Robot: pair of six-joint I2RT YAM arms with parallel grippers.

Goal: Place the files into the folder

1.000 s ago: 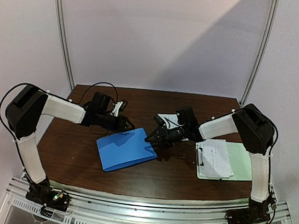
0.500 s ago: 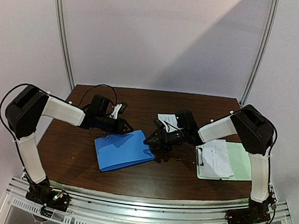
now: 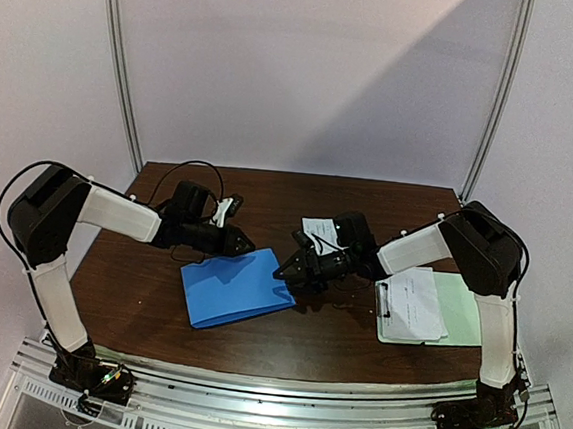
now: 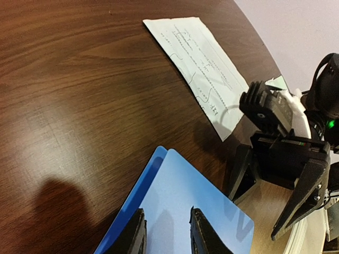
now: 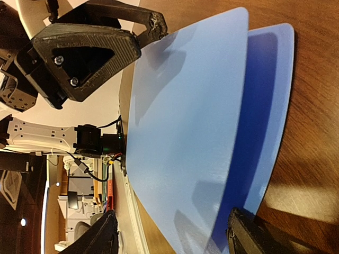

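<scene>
Top view: folder [image 3: 235, 290] lies on the table [image 3: 299, 191], roughly mid-table, one corner pointing at the right arm. Left gripper [image 3: 247, 243] sits at the folder's far edge. Right gripper [image 3: 284, 271] is at its right-hand corner. From above, neither claw's spread can be read, and the folder looks flat and closed.

Left wrist view: fingers [image 4: 200, 233] are parted, with bare folder surface showing in the gap. They pinch nothing. Two blue layers show at the folder's far corner, slightly offset. The right gripper stands just past that corner, with its fingers apart.

Right wrist view: fingers [image 5: 98, 238] are spread wide, one on each side of the folder's near corner. It cannot be told whether they touch it. Only this view shows that the upper leaf is raised clear of the lower one, with a shadowed gap between them. The left gripper's finger shows at the folder's opposite edge. Contact there cannot be told.

Files: one sheet [image 3: 317, 227] lies flat on the table just beyond the folder's right corner, behind the right gripper and apart from the folder. Its printed lines are legible only in the left wrist view. A second sheet [image 3: 414, 301] rests on a green clipboard [image 3: 464, 310], well to the right of the folder. This pair shows clearly only from above.
</scene>
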